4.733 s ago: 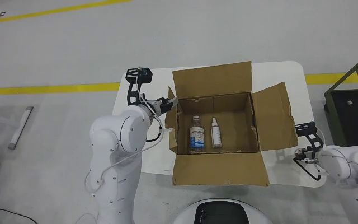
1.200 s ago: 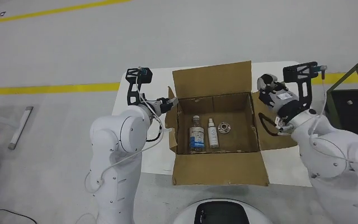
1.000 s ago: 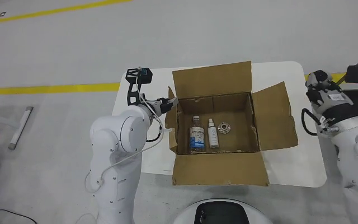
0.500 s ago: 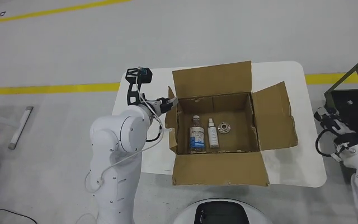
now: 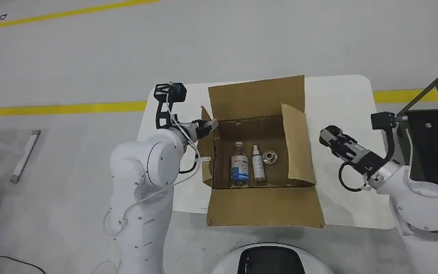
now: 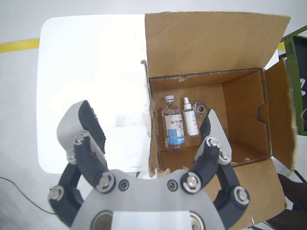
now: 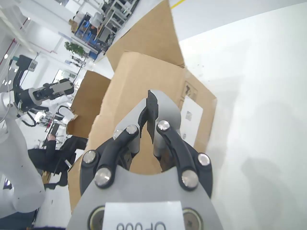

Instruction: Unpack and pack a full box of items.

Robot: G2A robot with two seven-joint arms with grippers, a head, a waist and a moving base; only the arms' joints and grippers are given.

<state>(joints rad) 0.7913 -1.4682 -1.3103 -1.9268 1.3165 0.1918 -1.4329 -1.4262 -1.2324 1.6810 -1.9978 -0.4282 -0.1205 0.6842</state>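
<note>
Cardboard flap (image 5: pixel 298 144) at centre right stands upright; the right gripper (image 5: pixel 328 137), fingers together, sits just beside it, probably to push it shut. Left gripper (image 6: pixel 148 113) hangs wide open.

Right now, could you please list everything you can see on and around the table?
cardboard box: one, brown, open on the table, right flap raised
clear bottle: one, white cap and blue label, lying in the box by its left wall
spray bottle: one, white, lying beside the clear bottle
metal flange: one, silver, on the box floor next to the spray bottle
table: one, white, under the box
floor lines: two, yellow, beyond the table
rack: one, dark green, past the table's right edge
bar: one, grey, on the floor to the left
left gripper: one, grey and black, open, over the box's left wall
right gripper: one, grey and black, shut, outside the raised flap
</note>
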